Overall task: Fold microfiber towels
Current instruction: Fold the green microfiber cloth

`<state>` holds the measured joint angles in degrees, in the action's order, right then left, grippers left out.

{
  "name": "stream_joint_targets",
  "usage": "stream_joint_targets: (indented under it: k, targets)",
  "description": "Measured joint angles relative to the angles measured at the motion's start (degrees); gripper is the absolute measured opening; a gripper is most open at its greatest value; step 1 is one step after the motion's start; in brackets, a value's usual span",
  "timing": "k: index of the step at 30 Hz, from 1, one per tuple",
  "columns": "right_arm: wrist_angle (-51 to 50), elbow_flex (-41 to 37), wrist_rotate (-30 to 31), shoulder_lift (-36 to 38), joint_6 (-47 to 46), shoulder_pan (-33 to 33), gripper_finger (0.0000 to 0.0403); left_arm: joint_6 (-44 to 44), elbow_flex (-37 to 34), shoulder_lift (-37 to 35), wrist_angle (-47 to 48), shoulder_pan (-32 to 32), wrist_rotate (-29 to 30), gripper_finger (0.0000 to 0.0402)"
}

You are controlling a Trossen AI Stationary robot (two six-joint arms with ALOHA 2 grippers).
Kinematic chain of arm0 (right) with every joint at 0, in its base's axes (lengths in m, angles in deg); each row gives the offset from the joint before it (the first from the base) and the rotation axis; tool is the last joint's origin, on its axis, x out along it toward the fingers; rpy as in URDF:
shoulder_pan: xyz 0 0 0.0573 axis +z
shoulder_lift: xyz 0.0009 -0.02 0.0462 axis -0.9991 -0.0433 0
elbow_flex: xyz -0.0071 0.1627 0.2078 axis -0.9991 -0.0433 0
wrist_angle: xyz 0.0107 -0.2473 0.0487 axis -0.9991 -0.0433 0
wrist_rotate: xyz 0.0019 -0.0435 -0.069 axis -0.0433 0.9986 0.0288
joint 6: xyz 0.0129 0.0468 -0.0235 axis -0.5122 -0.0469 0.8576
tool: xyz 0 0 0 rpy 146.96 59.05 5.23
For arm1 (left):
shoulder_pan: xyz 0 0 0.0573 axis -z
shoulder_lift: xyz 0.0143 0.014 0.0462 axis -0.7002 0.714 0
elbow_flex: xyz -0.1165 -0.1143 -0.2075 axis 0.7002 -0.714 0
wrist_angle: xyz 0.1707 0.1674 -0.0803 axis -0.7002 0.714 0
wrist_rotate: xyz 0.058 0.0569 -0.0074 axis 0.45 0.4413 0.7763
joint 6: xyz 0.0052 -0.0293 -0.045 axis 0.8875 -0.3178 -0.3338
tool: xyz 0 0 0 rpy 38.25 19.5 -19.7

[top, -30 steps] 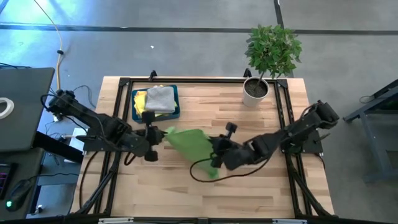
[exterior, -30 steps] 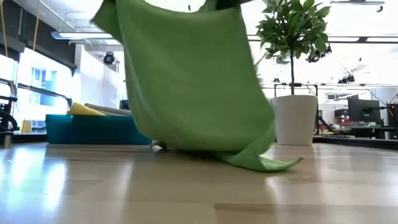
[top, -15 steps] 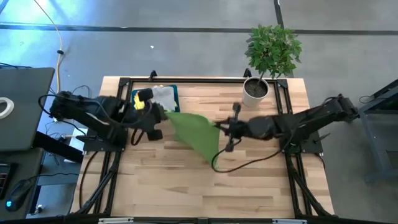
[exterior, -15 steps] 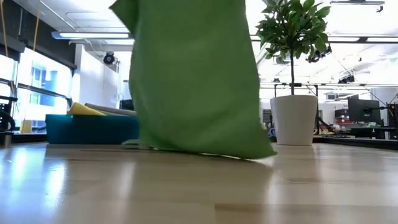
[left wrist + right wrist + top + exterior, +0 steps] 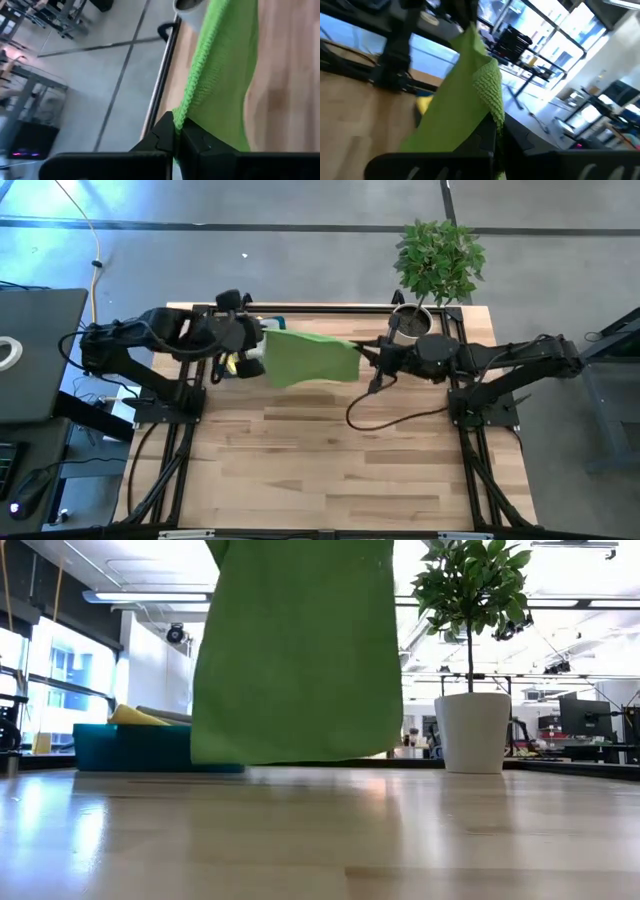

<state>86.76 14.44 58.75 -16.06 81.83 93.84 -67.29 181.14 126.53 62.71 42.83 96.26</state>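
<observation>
Both grippers pinched tight on one bright green towel [image 5: 310, 357], each on an upper corner: left gripper [image 5: 258, 340] on the corner toward the teal tray [image 5: 272, 322], right gripper [image 5: 372, 358] on the corner toward the potted plant [image 5: 436, 260]. In both wrist views the dark fingers [image 5: 176, 136] meet on the stitched hem with only a narrow bite of cloth between them. The towel hangs spread between the two, lifted over the table [image 5: 330, 470] at the back edge, just in front of the tray; from table height its lower hem [image 5: 295, 755] hangs roughly straight and seems just clear of the wood, though contact cannot be ruled out. Risks, as I judge them: so small a bite on soft pile could slip if the arms pull apart or swing fast, dropping a corner and spoiling the square lay; if one arm lowers ahead of the other, the cloth would land skewed or bunched. The hanging cloth is also close to the tray, so a backward drift could drag it over the tray wall or across the towels stacked there. A loose black cable [image 5: 385, 418] loops on the table below the right arm and could snag the hem on a forward lay. Hard to make out: the tray is mostly covered by the towel and left arm, with only a yellow and a grey towel [image 5: 135, 717] clearly showing in it; how many others lie there, I cannot tell. The grip points are cut off at the top of the table-level view.
</observation>
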Motion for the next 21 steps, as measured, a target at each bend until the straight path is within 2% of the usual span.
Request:
stream_joint_targets:
  k: [3,10,16,21]
  targets:
    - [0.04,0.00,0.03,0.00,1.54,-2.50,0.0000,4.76,0.01,1.53,-0.36,-2.01,1.92,0.0000]
    - [0.36,0.00,-0.04,-0.02,8.95,-8.33,0.0000,9.25,0.01,4.37,-0.73,-4.74,12.26,0.0000]
    - [-1.24,3.33,0.00,-0.04,12.93,-10.95,0.0000,11.28,0.01,4.64,-6.03,-5.13,13.43,0.0000]
    - [-10.52,7.69,-1.15,0.02,7.35,-10.08,0.0000,10.71,0.01,4.62,-8.25,-4.34,12.69,0.0000]
